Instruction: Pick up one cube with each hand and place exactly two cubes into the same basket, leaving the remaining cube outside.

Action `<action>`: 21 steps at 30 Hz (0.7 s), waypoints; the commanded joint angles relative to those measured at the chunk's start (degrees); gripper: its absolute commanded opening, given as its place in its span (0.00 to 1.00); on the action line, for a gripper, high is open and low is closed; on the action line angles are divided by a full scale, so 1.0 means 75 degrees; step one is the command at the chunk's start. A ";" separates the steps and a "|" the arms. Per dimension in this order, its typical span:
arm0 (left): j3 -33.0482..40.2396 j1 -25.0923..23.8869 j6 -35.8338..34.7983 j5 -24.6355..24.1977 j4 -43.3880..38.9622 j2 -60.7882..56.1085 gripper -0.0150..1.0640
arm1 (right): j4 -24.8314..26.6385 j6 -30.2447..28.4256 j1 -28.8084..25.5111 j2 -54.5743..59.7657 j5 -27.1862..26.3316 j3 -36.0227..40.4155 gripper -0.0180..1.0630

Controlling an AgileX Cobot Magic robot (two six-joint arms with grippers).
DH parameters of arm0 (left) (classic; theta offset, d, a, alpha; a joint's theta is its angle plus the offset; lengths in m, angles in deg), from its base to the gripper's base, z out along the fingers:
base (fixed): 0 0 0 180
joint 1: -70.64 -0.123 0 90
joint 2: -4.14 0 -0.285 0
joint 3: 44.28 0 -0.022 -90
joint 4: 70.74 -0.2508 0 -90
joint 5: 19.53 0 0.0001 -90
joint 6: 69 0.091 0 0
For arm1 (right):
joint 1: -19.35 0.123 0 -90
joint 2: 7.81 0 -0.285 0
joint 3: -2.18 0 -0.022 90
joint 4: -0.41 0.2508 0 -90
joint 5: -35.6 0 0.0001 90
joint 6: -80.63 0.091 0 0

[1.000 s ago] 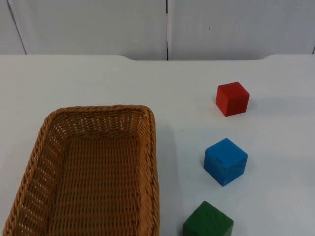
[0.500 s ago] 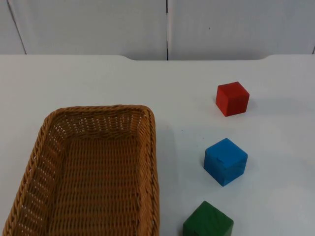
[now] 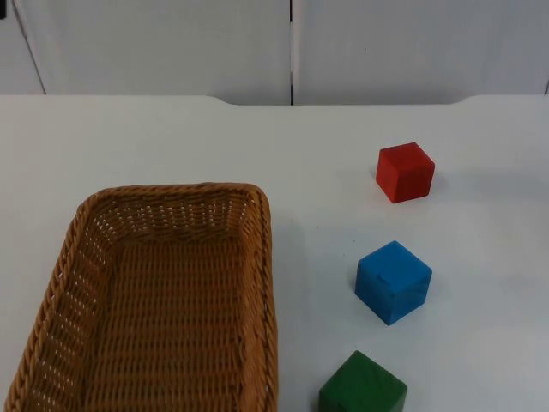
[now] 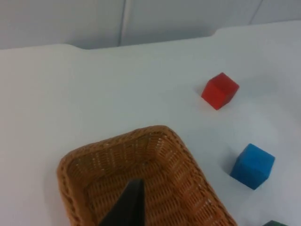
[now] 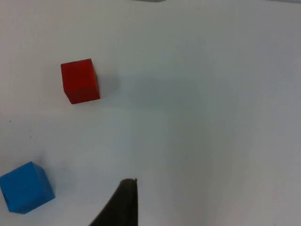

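Count: one basket (image 3: 163, 300). Three cubes: one red (image 3: 405, 172), one blue (image 3: 393, 281), one green (image 3: 363, 387).

Coarse woven wicker basket (image 3: 163, 292); matt, perhaps painted-wood cubes (image 3: 393, 281); smooth white table (image 3: 171, 137).

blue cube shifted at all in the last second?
No. The blue cube sits in the same spot between red cube and green cube.

Top view high, facing partition wall (image 3: 171, 43) — both wrists share red cube (image 4: 219, 90).
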 commanded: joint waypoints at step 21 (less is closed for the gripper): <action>-0.0521 0.0051 0.2357 0.0357 0.2546 0.2227 0.94 | 0.0000 -0.0265 0.1344 0.4411 0.0356 -0.3397 0.99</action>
